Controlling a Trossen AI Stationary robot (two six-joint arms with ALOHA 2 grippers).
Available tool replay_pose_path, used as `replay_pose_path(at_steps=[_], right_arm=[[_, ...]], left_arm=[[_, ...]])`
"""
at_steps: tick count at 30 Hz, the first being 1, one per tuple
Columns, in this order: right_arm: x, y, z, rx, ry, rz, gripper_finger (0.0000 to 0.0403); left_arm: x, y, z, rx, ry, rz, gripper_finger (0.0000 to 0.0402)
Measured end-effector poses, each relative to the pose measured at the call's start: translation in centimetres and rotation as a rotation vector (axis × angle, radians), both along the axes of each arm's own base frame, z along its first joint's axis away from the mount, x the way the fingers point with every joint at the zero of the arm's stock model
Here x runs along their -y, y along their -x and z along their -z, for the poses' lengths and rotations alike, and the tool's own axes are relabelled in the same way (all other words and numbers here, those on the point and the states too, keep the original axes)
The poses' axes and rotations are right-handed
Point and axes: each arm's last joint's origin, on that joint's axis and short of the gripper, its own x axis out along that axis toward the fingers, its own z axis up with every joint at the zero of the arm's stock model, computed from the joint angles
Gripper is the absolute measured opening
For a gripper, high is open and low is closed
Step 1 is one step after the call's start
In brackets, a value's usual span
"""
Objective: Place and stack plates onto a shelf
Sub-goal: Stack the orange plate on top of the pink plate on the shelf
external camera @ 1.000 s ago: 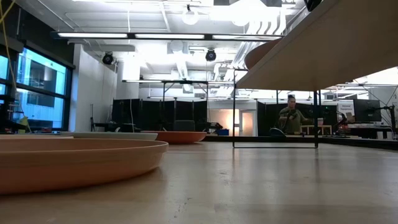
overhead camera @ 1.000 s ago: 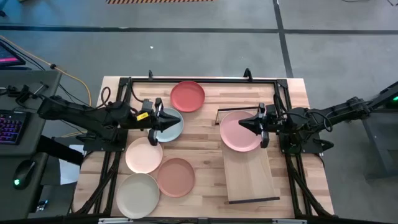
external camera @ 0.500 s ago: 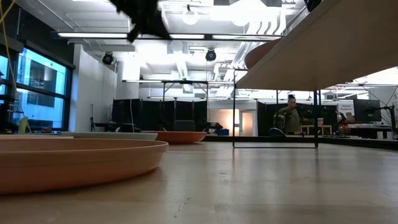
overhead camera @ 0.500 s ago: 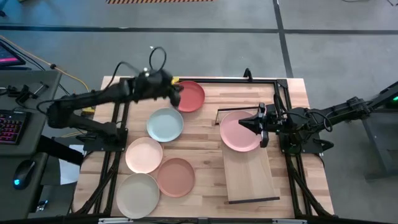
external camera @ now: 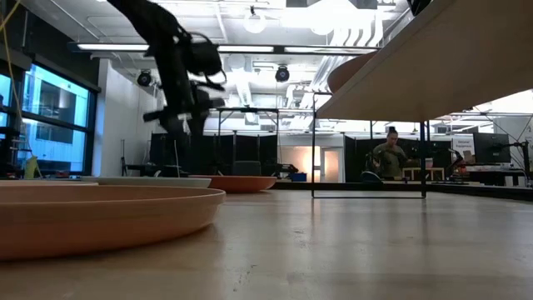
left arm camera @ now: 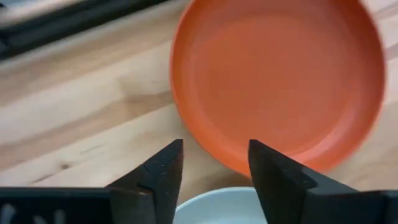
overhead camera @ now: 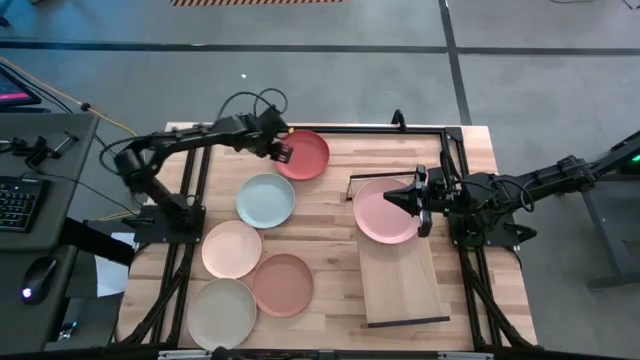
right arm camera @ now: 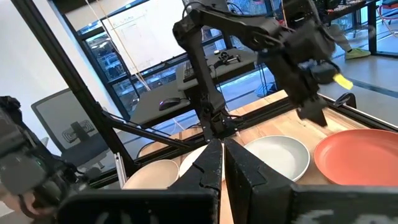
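**Mia:** Where is the left hand?

**Sam:** It is up at the far side of the counter, over the near-left edge of the red plate. Its two fingers are spread apart. Nothing is between them. It is not touching the plate.

**Mia:** And the right hand?

**Sam:** It sits at the edge of the pink plate. Its fingers are pressed together, with hardly any gap. They are closed on nothing, above the pink plate.

**Mia:** Where is that pink plate?

**Sam:** It is at the far end of the shelf. Part of it sticks out past the board. I cannot tell if it lies flat on the shelf.

**Mia:** What about the other plates?

**Sam:** They are all on the counter, left of the shelf. The pale blue-grey plate is just below the red one. The peach plate is nearer still. The terracotta plate is beside it. The pale sage-cream plate is at the near-left corner, touching the terracotta one.

**Mia:** Is anyone in the room?

**Sam:** Yes, a person stands far back behind the counter.
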Motion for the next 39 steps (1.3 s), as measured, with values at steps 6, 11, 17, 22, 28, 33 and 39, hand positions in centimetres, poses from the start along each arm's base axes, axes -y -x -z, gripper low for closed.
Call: replay_pose_path(at_steps=[6,11,17,22,28,33,39], right_arm=[[0.0,0.0,0.0,0.0,-0.017,0.018,0.0],[-0.1,-0.4,0.3,-0.014,-0.02,0.025,0.0],[-0.3,-1.1,0.8,-0.045,-0.022,0.027,0.0],[-0.3,-1.3,1.0,-0.05,-0.043,0.03,0.0],[-0.3,-1.3,0.7,-0.022,-0.052,0.029,0.0],[-0.3,-1.3,0.5,-0.005,-0.05,0.028,0.0],[-0.3,-1.3,0.5,-0.006,-0.048,0.028,0.0]], left_arm=[[-0.8,-1.1,2.8,-0.013,0.051,-0.088,0.0203],[-1.4,-1.1,3.6,-0.002,0.068,-0.166,0.0205],[-2.0,-0.9,4.5,-0.009,0.096,-0.248,0.0205],[-2.1,-1.1,5.3,-0.024,0.11,-0.247,0.0199],[-2.0,-1.4,6.5,-0.045,0.15,-0.25,0.0161],[-2.0,-1.5,6.7,-0.042,0.154,-0.261,0.0105],[-2.1,-1.6,5.3,0.007,0.092,-0.232,0.0012]])
